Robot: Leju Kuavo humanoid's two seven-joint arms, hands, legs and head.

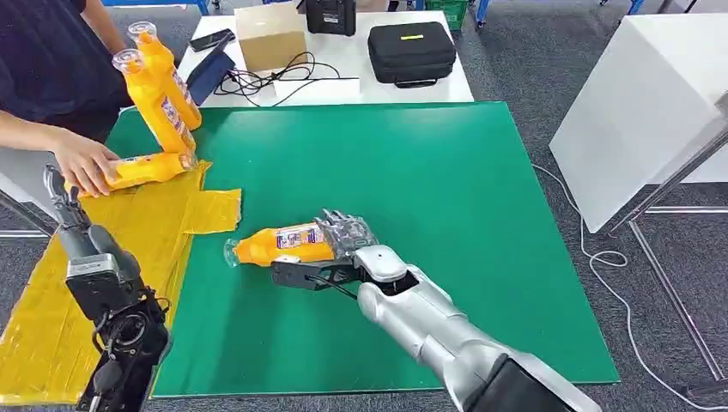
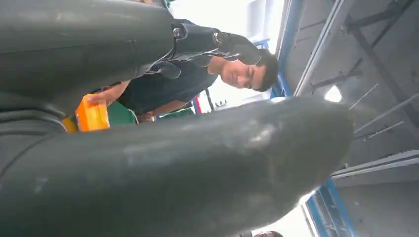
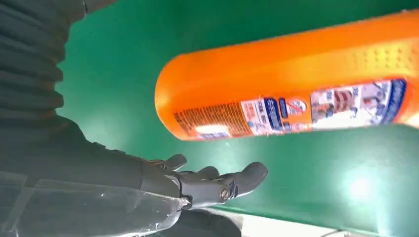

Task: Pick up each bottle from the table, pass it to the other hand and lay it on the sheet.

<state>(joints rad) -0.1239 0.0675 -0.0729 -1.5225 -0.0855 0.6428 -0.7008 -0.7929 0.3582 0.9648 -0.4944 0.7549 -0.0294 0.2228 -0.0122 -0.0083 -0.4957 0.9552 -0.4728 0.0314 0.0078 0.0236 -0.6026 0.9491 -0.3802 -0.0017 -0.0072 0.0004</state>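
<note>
A glossy orange plastic bottle lies on its side mid-desk on the green mat, near the crinkled yellow sheet. The right hand is spread around its base, not clasping; the left hand grasps nothing.

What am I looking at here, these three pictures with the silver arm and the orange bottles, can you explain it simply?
This is a humanoid robot with two arms that end in fingered hands. The wide picture is from a camera high on its body; the other two sit at its wrists, close behind each hand.

In the wide picture its right hand is spread at the base of an orange bottle lying on the green table. The right wrist picture shows the hand open beside it, not gripping. The left hand is raised over a yellow sheet, holding nothing.

A person's hand rests on another bottle on the sheet, with two more bottles standing behind.
</note>
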